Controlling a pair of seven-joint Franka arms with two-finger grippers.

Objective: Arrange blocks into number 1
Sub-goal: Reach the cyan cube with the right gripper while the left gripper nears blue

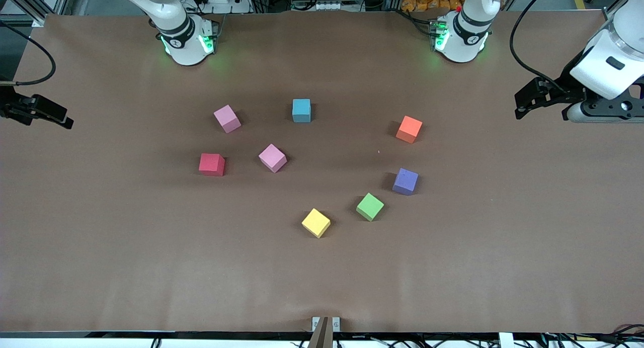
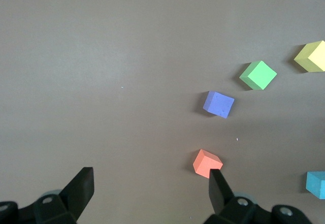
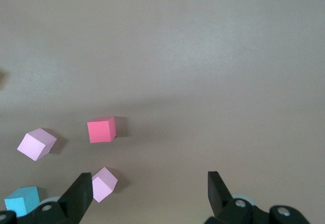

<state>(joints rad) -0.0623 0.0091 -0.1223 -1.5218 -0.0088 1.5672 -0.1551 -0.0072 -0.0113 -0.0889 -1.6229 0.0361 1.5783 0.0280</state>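
Brown table (image 1: 100,237) holds eight blocks, all apart, no column yet. My left gripper (image 1: 523,106) hangs at its own end, jaws spread and holding nothing; the orange block (image 1: 409,128) lies closest to it. My right gripper (image 1: 60,119) waits at its end, jaws spread too, with the red block (image 1: 211,164) closest. I'd say either arm could start.

White, rounded arm shells with black joint bands; green lights glowing at both bases; black cables trailing from the wrists; black two-finger left gripper (image 2: 150,186) and right gripper (image 3: 150,193), wedge-shaped fingers with silver screws at the knuckles.
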